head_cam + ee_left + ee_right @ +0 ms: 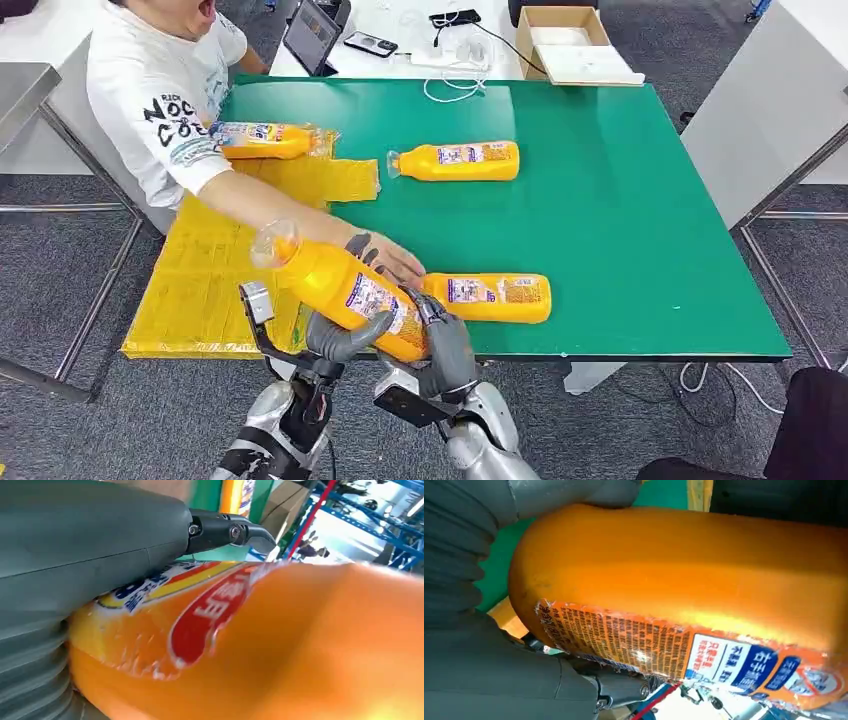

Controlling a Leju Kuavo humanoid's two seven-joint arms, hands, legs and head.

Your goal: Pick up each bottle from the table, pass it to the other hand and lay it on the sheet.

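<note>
- Held bottle: aloft at the table's near edge, tilted, cap toward the yellow sheet; handover apparently under way.
- Left hand: open under the bottle's middle.
- Right hand: closed round its base.
- Bottle on sheet: one, laid flat; counted done.
- Bottles left on green table: far one, near one.
- Person's hand: on the table beside the near bottle.

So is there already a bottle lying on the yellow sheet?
Yes, one bottle lies on the yellow sheet beside the person.
</note>
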